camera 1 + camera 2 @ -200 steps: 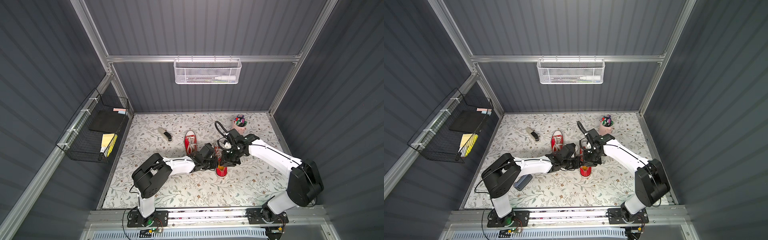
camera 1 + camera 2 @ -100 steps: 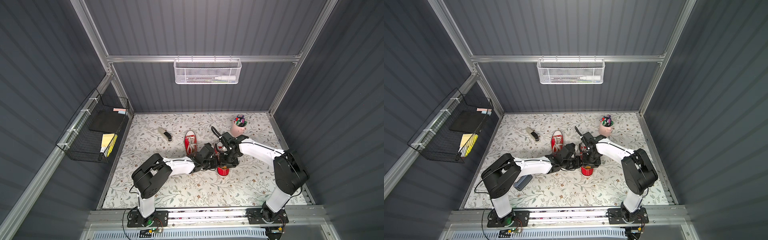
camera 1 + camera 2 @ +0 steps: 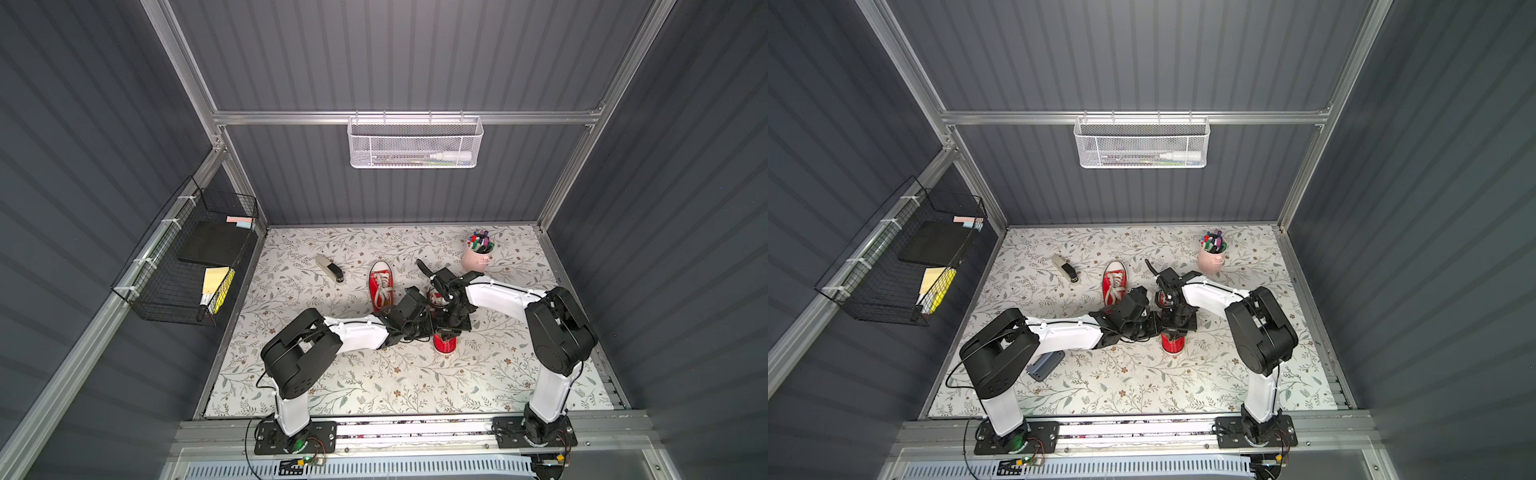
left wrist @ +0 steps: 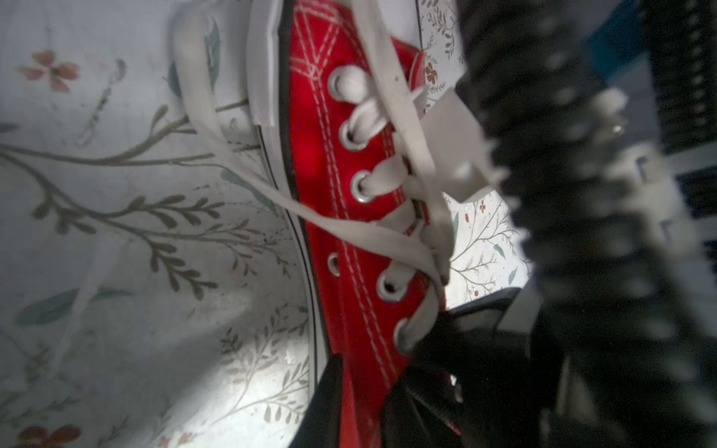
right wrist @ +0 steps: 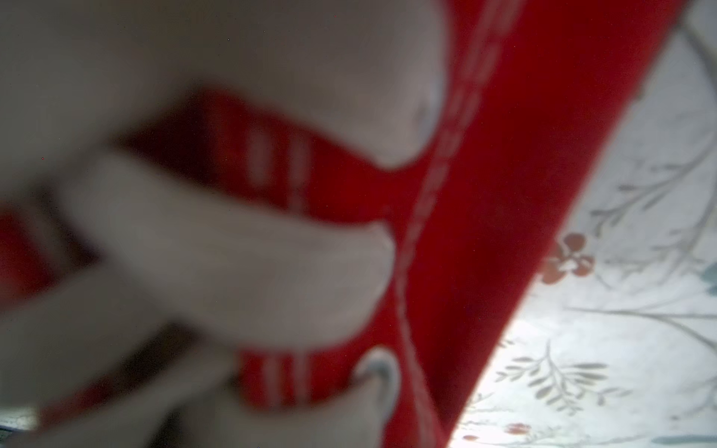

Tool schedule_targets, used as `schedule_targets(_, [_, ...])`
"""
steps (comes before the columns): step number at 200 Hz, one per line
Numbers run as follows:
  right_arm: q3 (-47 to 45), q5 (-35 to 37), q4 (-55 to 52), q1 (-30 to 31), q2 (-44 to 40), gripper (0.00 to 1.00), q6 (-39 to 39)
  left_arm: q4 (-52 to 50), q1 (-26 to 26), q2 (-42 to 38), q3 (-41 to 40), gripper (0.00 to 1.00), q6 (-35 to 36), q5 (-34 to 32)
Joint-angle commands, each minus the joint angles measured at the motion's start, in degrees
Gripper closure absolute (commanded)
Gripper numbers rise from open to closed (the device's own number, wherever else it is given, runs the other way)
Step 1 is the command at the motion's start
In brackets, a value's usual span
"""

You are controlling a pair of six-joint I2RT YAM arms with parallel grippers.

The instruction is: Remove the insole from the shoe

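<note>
left arm (image 3: 357,331): stretched low, reaching toward the shoe (image 3: 445,344) | left gripper (image 3: 427,325): at the shoe's side, jaws slightly open | right arm (image 3: 498,295): elbow folded, wrist turned downward above the shoe | right gripper (image 3: 451,328): pointing down onto the shoe's top, jaws closed

I count two red sneakers (image 3: 381,286), the second sneaker (image 3: 444,345) partly hidden. There is one stapler (image 3: 329,268), one pink cup of markers (image 3: 477,261) and one grey-blue item (image 3: 1044,365). The baskets are two: one white mesh basket (image 3: 362,143) and one black wire basket (image 3: 166,291).
</note>
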Motion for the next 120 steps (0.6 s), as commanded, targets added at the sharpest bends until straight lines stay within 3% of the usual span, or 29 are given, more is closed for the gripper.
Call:
schedule_targets(1, [-1.9,-0.1,2.1,0.5,2.4,1.0,0.4,-0.7,0.6,-5.4,-1.9,0.63,1.9,-7.4])
schedule_targets(26, [0.2,-3.0,1.4,0.5,-0.7,1.0,2.0,-0.6,-0.4,-10.7,-5.8,0.51,10.5,-11.7])
schedule_targets(54, [1.8,-6.9,2.0,0.4,-2.2,1.0,4.5,2.0,-2.7,-16.5,-13.5,0.41,18.3,-11.0])
schedule_targets(72, [2.3,-8.2,2.4,0.4,-2.6,1.0,5.8,6.4,-5.2,-19.0,-18.9,0.26,22.7,-10.6])
schedule_targets(120, [2.5,-13.1,2.7,0.2,-3.3,1.0,7.6,14.5,-11.2,-14.8,-20.7,0.07,35.6,-14.9])
